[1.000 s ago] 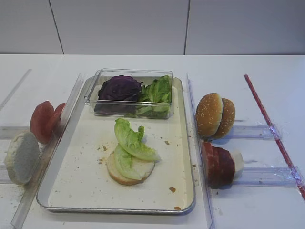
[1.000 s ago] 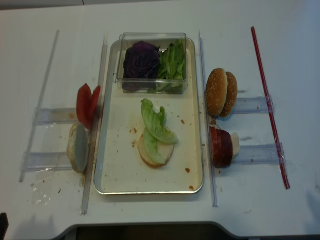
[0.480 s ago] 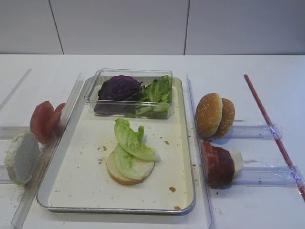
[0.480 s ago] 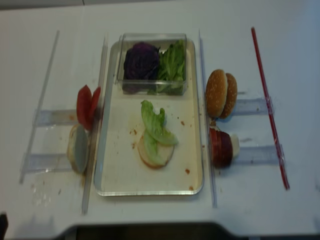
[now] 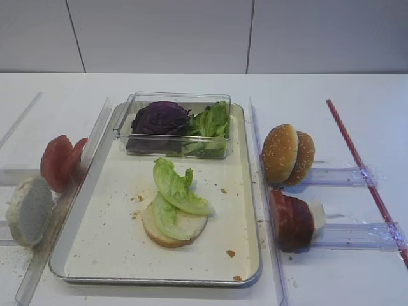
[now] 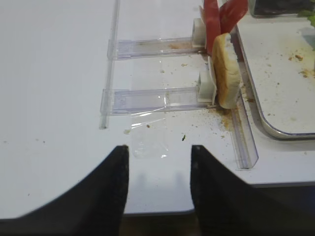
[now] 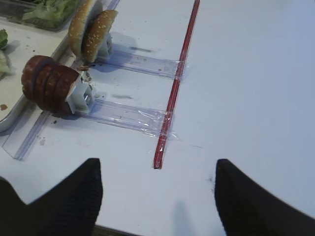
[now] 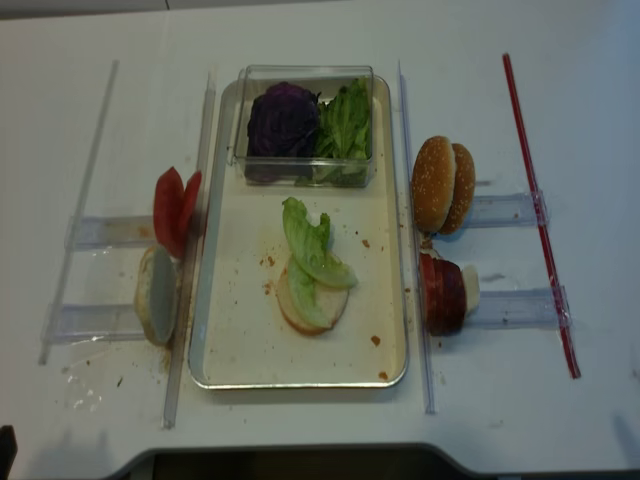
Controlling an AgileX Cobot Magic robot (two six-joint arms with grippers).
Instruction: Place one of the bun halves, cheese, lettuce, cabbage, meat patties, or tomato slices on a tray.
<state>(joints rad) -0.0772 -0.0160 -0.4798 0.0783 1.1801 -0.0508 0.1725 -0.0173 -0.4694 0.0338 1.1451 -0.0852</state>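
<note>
Big silver-rimmed rectangular metal tray (image 5: 245, 191) sits centre table, crumbs scattered across its cream floor. At its far end, a clear plastic box (image 5: 175, 124) holds the dark purple cabbage chunk (image 5: 160, 118) beside more greens. Mid-tray, a pale round bun half (image 5: 173, 226) lies flat with light green ruffled lettuce leaves (image 5: 175, 188) draped on top. Right gripper (image 7: 157, 196) hangs over bare table, dark fingers spread wide, holding nothing; left gripper (image 6: 158, 184) likewise parted and empty
</note>
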